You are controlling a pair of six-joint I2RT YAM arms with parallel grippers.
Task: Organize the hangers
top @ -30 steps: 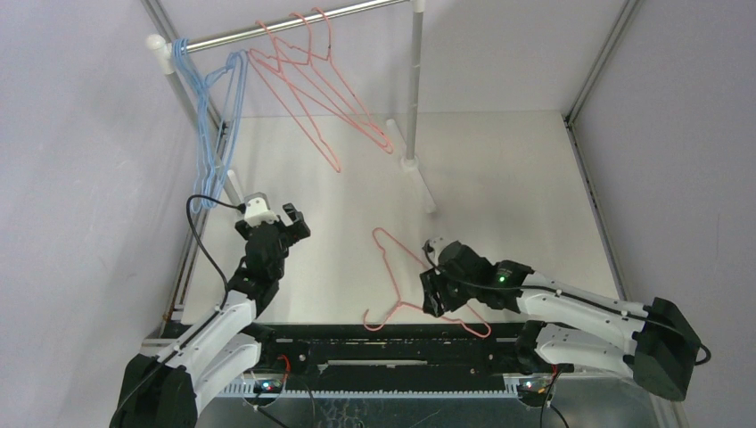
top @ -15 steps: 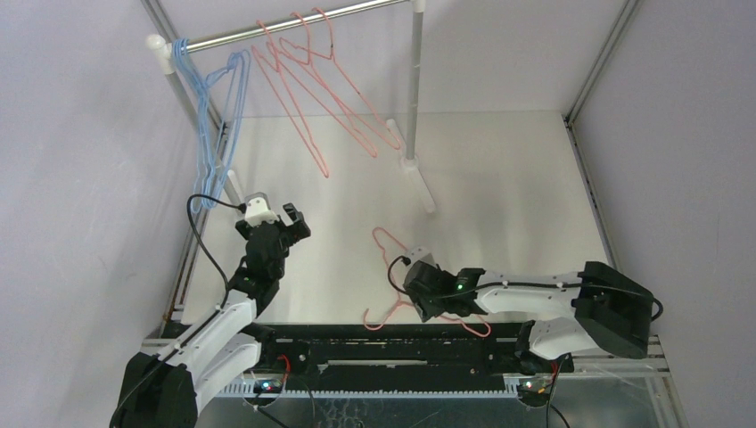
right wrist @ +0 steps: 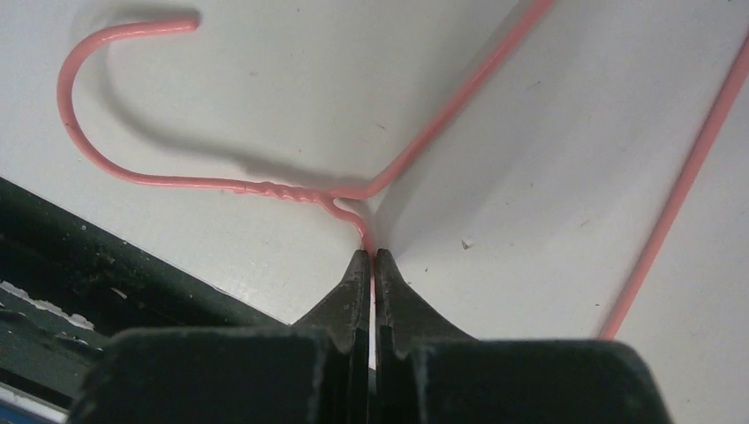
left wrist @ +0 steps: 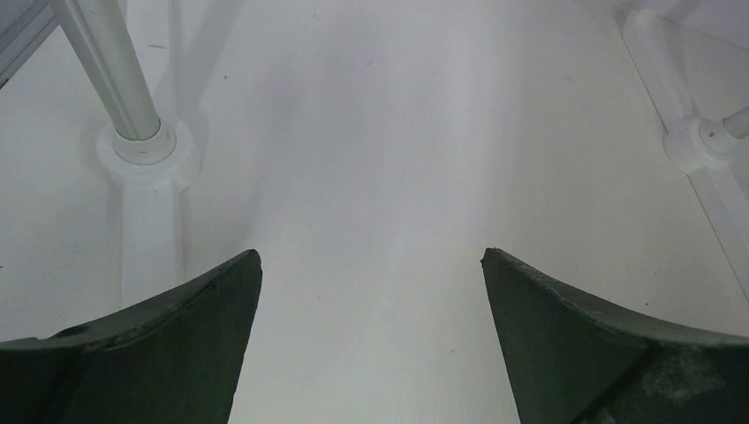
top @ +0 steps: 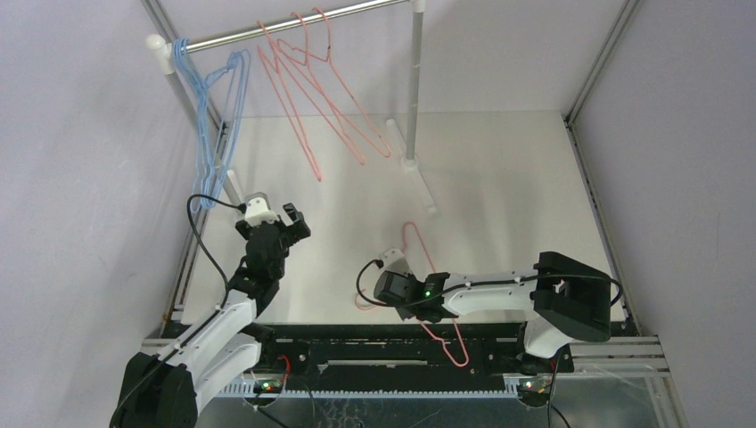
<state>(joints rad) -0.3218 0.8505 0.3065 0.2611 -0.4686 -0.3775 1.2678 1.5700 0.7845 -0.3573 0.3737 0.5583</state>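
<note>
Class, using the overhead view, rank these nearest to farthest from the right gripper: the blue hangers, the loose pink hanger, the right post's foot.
1. loose pink hanger: front, pinched in the right gripper.
2. right post's foot: mid-table, farther back.
3. blue hangers: back left, on the rail.

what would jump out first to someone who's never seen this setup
The right gripper is shut on a pink hanger at the near edge of the table, pinching the wire just below its twisted neck. At the back, a silver rail carries a bunch of blue hangers at its left end and more pink hangers toward the middle. The left gripper hangs open on the left.
</note>
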